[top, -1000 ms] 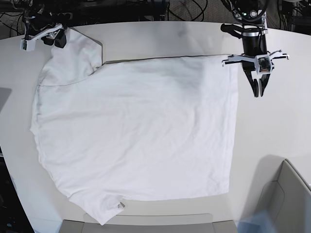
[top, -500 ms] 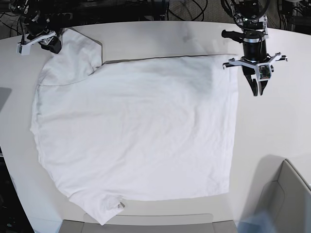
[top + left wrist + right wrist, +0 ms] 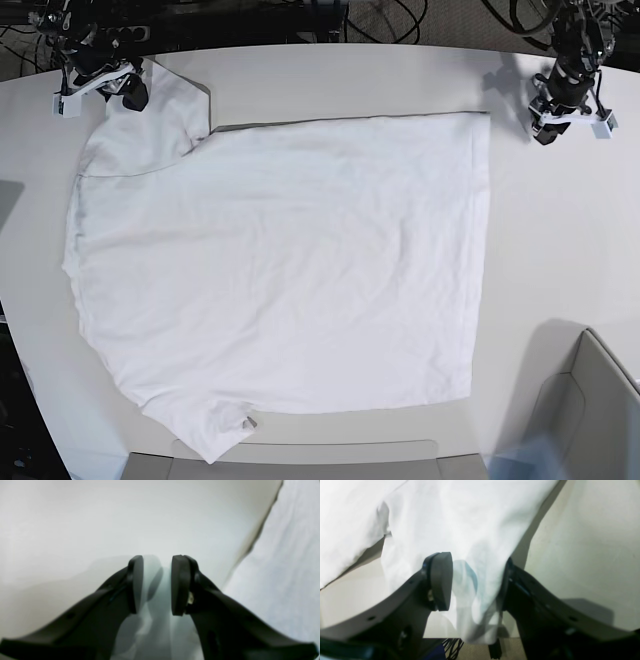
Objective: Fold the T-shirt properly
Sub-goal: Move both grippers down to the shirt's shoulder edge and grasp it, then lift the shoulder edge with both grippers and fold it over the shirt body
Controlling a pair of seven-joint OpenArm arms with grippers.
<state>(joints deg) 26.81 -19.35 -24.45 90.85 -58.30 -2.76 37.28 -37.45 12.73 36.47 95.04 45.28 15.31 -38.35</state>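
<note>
The white T-shirt (image 3: 280, 260) lies spread flat across the table, its small grey tag (image 3: 250, 423) near the front hem. My right gripper (image 3: 128, 92) is at the back left over the sleeve. In the right wrist view its fingers (image 3: 440, 580) stand wide apart, with sleeve cloth (image 3: 470, 517) lying between them; my right gripper (image 3: 473, 582) is open. My left gripper (image 3: 547, 128) sits at the back right, just off the T-shirt's far corner. The left wrist view shows my left gripper (image 3: 157, 582) open over bare tabletop, nothing between the pads, and the T-shirt edge (image 3: 287, 567) to its right.
A grey box (image 3: 595, 400) stands at the front right corner. A flat grey tray edge (image 3: 330, 458) runs along the front. Cables hang behind the table's back edge (image 3: 300, 45). Bare tabletop (image 3: 560, 250) lies right of the shirt.
My left gripper has pulled back and to the right, down and nearer to the shirt's far corner, and its jaws have opened. The right gripper shifted slightly right on the sleeve.
</note>
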